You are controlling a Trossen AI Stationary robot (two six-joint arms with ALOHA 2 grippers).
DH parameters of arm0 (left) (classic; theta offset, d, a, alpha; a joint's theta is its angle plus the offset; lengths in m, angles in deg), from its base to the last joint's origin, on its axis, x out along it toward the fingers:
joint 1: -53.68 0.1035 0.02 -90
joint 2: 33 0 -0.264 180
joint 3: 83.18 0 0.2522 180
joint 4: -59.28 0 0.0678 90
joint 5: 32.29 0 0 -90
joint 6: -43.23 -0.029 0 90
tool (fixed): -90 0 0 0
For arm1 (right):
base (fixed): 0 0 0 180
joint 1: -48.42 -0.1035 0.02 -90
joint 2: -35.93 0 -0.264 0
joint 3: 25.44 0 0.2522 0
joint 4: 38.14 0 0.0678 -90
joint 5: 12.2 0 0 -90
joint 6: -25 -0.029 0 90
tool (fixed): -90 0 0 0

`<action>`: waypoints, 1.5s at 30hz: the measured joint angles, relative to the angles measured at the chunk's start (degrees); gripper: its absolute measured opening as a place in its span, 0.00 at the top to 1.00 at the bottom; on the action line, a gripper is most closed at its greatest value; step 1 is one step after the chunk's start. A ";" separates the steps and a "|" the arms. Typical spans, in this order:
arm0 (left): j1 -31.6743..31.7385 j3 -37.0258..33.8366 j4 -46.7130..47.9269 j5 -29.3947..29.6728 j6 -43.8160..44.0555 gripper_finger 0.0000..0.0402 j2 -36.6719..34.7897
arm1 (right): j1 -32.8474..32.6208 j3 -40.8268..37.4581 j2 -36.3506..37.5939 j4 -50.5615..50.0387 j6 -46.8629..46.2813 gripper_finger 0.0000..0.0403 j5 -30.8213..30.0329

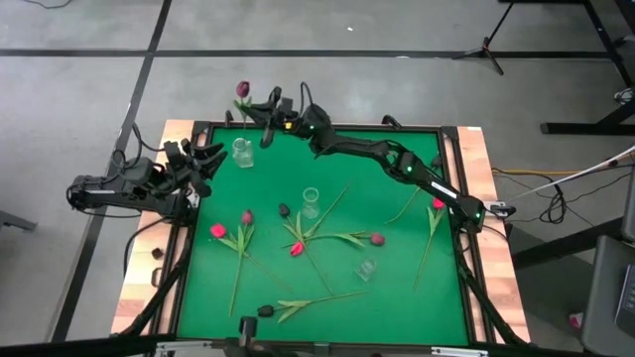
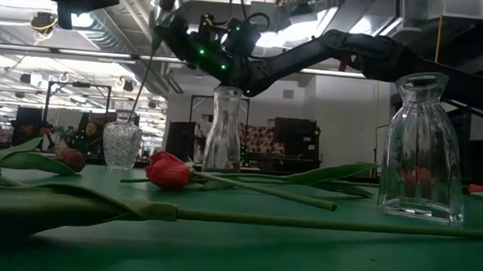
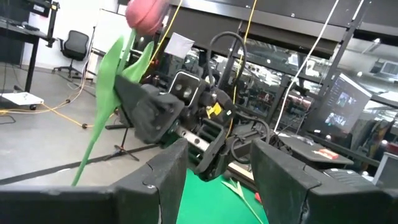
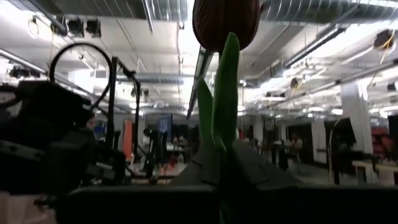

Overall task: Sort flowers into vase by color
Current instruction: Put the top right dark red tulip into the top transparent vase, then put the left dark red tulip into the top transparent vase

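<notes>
My right tool [image 1: 270, 107] is pinched narrow on the stem of a mauve tulip [image 1: 242, 90], holding it upright at the far-left corner of the tabletop [image 1: 397, 297]. The head stands high above my fingers and the stem tail hangs down into the mouth of the far-left vase [image 1: 242, 152]. My left tool [image 1: 203, 164] waits at the left edge, jaws wide and holding nothing, near that same vase.

I judge this to be the delivery step: one flower lifted and carried to a vase, its stem already in it. The next move calls for opening my right fingers and backing away, leaving the tulip in the vase.

There are three clear glass vases. The far-left one has the mauve tulip's stem in it. The middle vase [image 1: 311, 202] stands among the lying flowers and shows nothing inside. The near vase [image 1: 367, 268] also looks empty.

The other tulips [image 1: 298, 248] lie flat across the green: pink-red heads, dark maroon ones, stems crossing each other around the middle vase, one more toward the right edge.
</notes>
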 joint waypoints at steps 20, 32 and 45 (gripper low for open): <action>0.00 0.00 0.00 0.00 0.00 0.57 0.00 | 0.00 0.00 0.00 -19.11 1.36 0.62 -2.11; 0.00 0.00 0.00 0.00 0.03 0.57 0.00 | 0.09 -0.02 4.68 -43.21 15.36 0.40 -5.00; 0.00 0.00 0.23 0.17 0.04 0.57 0.00 | 3.90 -0.03 13.11 -70.53 19.83 0.32 -3.41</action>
